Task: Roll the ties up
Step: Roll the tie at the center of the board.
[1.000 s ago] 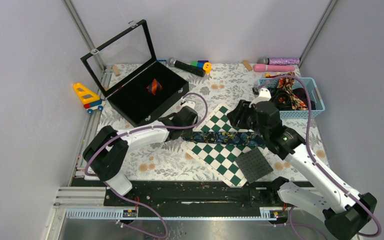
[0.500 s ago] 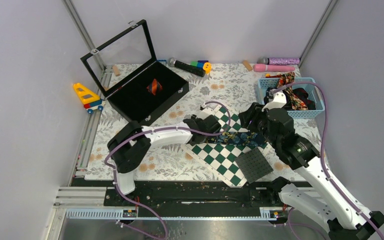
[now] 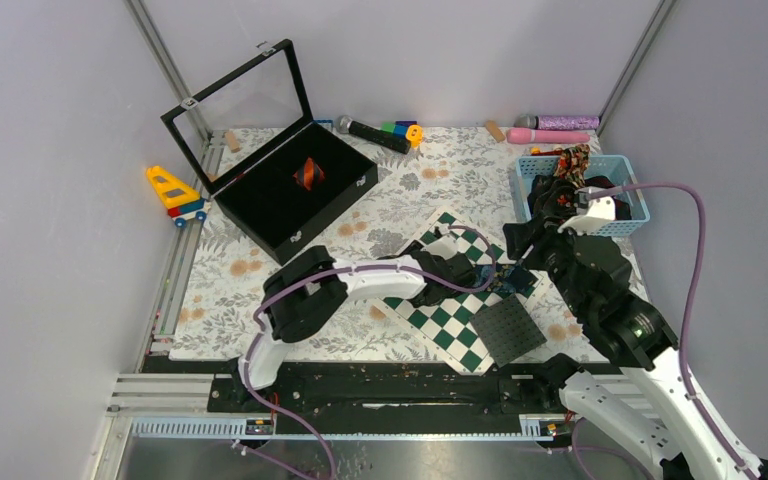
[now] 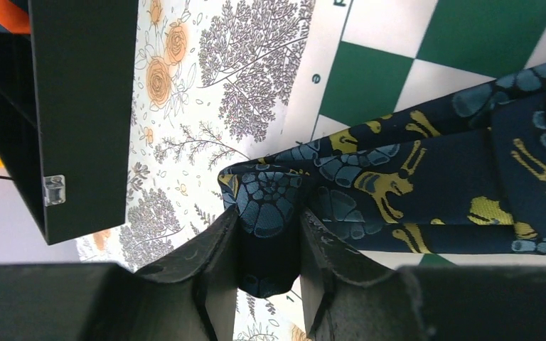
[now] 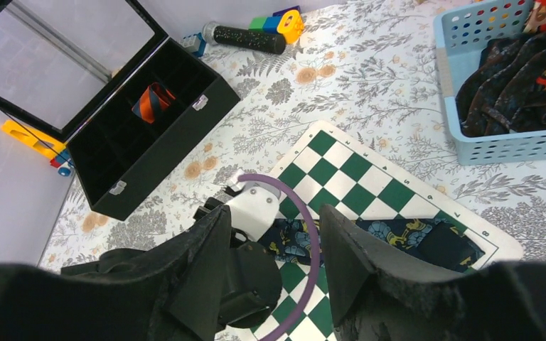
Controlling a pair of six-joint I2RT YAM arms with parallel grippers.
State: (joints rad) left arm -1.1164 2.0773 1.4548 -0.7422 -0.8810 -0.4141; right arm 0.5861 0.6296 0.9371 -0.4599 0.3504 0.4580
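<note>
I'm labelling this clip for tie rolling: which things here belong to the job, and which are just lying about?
Job: navy floral tie, pinched by the left gripper; rolled striped tie in the black case; ties in the blue basket.
Lying about: chequered board, black microphone, pink microphone, toy truck, black mat.

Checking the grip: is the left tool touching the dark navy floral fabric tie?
Touching: the left wrist view shows the left tool pinching the dark navy floral tie.
</note>
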